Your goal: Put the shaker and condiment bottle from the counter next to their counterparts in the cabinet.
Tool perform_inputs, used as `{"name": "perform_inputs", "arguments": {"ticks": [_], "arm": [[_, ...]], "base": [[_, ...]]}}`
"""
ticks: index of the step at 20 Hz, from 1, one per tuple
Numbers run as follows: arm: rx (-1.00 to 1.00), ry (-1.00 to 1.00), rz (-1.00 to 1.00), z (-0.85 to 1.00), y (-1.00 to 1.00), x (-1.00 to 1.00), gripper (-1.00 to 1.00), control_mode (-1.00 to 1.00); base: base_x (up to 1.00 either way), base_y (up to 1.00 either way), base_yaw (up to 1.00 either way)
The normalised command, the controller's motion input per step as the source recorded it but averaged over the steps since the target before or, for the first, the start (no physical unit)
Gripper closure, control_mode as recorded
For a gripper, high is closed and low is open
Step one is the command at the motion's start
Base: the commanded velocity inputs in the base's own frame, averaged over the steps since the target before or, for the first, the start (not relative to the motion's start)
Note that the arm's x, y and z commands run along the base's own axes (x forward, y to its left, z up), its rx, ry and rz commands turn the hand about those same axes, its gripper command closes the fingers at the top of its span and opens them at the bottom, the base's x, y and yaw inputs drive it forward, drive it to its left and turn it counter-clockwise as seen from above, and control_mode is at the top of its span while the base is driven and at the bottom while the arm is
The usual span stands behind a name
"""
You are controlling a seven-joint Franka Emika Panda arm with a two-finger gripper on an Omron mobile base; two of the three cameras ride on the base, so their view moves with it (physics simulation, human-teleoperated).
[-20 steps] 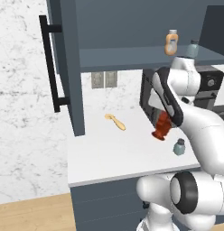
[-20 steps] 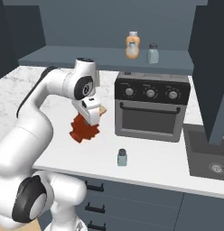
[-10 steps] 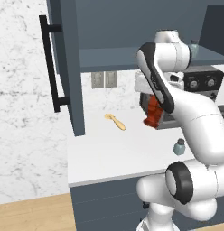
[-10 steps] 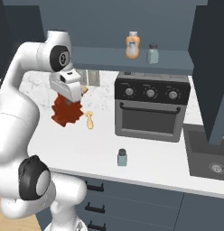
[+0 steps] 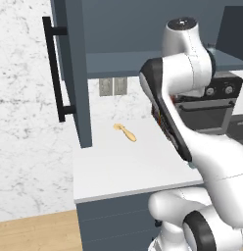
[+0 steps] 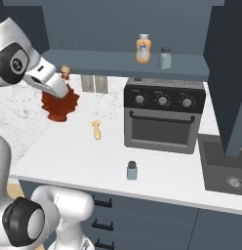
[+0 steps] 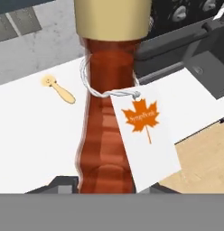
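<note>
My gripper [image 6: 52, 90] is shut on the condiment bottle [image 6: 60, 101], a dark red-brown ribbed bottle carried in the air above the counter's [image 6: 79, 158] left end, its tan cap just under the cabinet shelf [image 6: 106, 61]. In the hand view the bottle [image 7: 108, 135] rises from between my fingers, with a white maple-leaf tag [image 7: 147, 131] tied to its neck. The shaker [image 6: 132, 170] stands on the counter near the front edge, before the oven. On the shelf sit the counterparts: a pale orange bottle [image 6: 143, 49] and a small shaker [image 6: 165, 57]. The cabinet door [image 5: 73, 73] stands open.
A black toaster oven [image 6: 164, 114] stands on the counter's right half, with a sink [image 6: 225, 171] beyond it. A small wooden utensil [image 6: 96, 129] lies mid-counter. The door's black bar handle [image 5: 54, 73] juts out at the left. Outlets [image 6: 93, 83] sit on the back wall.
The arm has swung left and upward with the condiment bottle, from low over the counter left of the oven to high over the counter's left end. The shaker has not moved.
</note>
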Motion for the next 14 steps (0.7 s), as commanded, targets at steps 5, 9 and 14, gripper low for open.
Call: {"name": "perform_inputs", "arguments": {"ticks": [5,9,14], "arm": [[0.0,-0.33,0.21,0.63,-0.01,-0.25,1.0,-1.0],[-0.02,-0.25,0.21,0.35,-0.16,0.03,1.0,-1.0],[-0.08,-0.25,0.18,0.15,-0.32,0.24,1.0,-1.0]], "base": [[0.0,0.0,0.0],[0.0,0.0,0.0],[0.0,0.0,0.0]]}}
